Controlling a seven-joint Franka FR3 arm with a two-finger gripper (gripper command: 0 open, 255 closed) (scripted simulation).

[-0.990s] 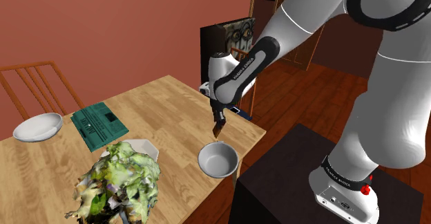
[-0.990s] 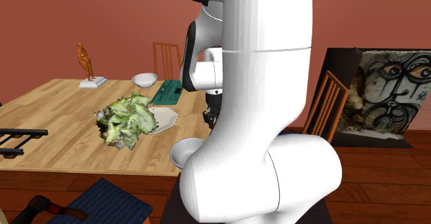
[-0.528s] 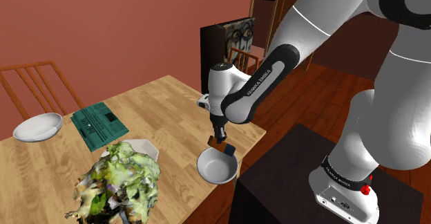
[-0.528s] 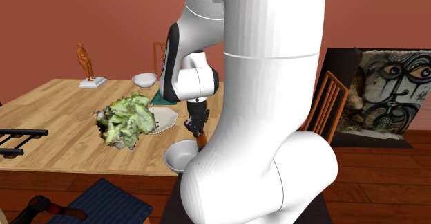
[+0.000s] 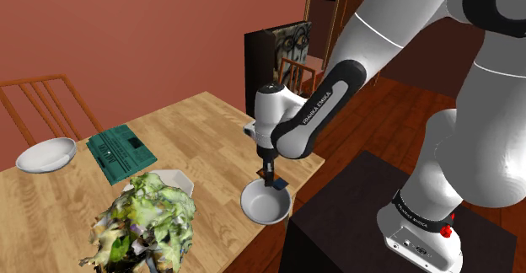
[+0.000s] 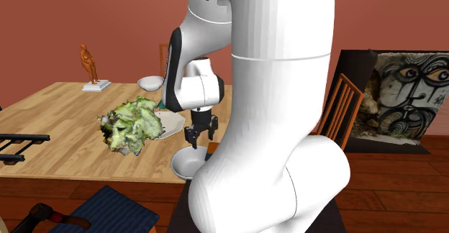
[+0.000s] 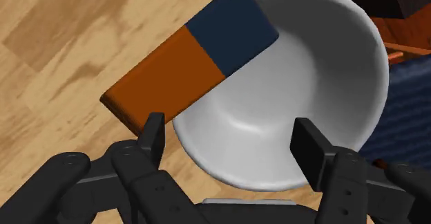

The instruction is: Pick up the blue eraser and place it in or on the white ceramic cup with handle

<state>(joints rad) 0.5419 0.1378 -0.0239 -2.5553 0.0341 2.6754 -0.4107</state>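
gripper open, fingers spread wide and clasping nothing, poised directly over the white cup at the table edge nearest the stand. two-tone eraser lies free beyond the fingertips, long axis slanting across the cup's rim: blue end over the hollow, orange end out over the wood by one finger. further along the table: a leafy green heap on a white plate, then a green book and a white bowl, all well apart from the cup.

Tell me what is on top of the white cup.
An orange-and-blue eraser spans the cup's rim, blue end over the hollow, orange end over the table. The visible interior is bare; the rim stretch beneath the eraser is covered.
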